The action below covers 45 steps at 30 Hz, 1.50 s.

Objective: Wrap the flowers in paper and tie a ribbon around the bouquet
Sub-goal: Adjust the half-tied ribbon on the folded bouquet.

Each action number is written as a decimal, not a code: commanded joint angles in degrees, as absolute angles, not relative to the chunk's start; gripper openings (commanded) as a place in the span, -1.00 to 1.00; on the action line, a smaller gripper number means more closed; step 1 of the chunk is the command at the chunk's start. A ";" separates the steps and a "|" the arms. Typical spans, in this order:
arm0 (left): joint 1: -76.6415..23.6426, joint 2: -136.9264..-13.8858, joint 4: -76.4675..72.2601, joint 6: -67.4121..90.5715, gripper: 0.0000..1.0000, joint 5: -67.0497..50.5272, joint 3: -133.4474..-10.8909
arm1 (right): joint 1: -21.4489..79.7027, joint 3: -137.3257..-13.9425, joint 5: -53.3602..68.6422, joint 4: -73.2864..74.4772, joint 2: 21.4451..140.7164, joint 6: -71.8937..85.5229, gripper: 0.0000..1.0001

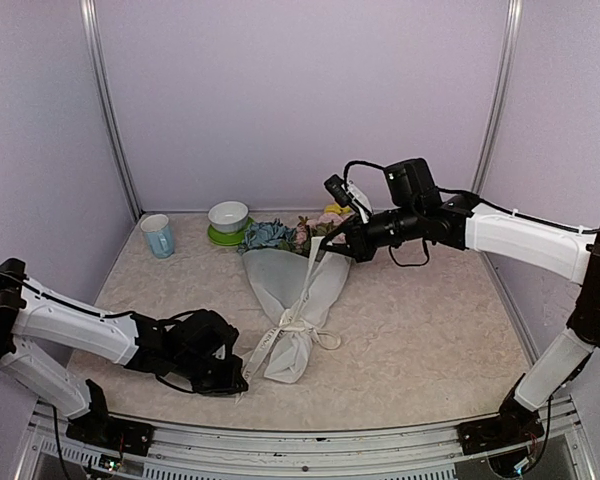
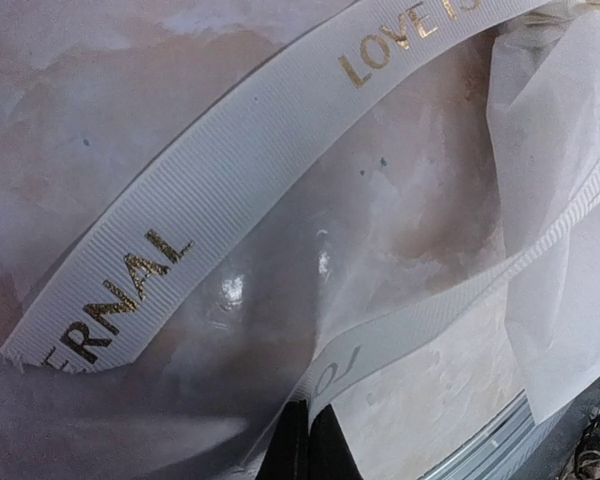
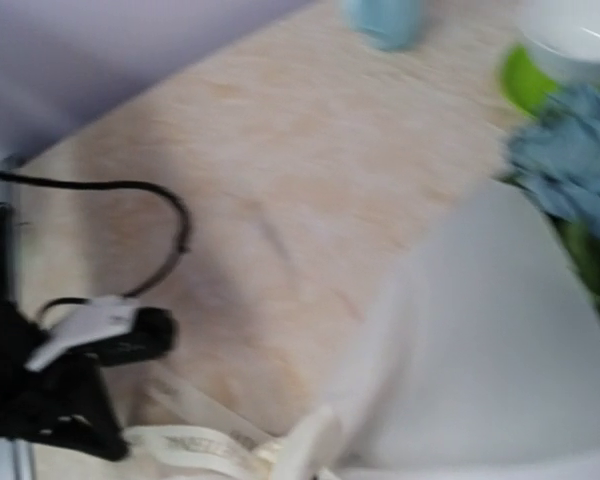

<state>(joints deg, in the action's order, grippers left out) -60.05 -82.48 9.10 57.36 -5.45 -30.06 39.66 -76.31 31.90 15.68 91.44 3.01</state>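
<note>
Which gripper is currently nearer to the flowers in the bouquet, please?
The right. The right gripper is up in the air above the bouquet, while the left gripper is down by the ribbon tail, near the stem end.

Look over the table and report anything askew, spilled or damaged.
Nothing is spilled or broken. The bouquet lies flat, its ribbon knotted low, with one loop trailing loose to the right on the table. The paper below the knot is crumpled and uneven. The cup and bowl stand upright.
</note>
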 commanded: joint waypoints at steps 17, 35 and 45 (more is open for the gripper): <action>-67.85 -66.42 8.14 27.01 0.83 28.60 -36.92 | 43.58 -74.59 39.89 5.72 95.04 4.95 -1.00; -55.75 -88.95 -26.65 5.76 0.73 5.29 -47.97 | 44.67 -74.95 38.80 -1.66 98.25 11.56 -1.00; -55.10 -88.98 -31.43 8.21 -0.09 8.02 -46.45 | 44.63 -75.31 40.25 -1.04 99.23 10.94 -1.00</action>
<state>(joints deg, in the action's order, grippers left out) -55.68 -88.95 -26.94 6.59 2.26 -46.06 44.36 -75.05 39.38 -0.75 98.48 11.42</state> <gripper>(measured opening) 0.749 0.003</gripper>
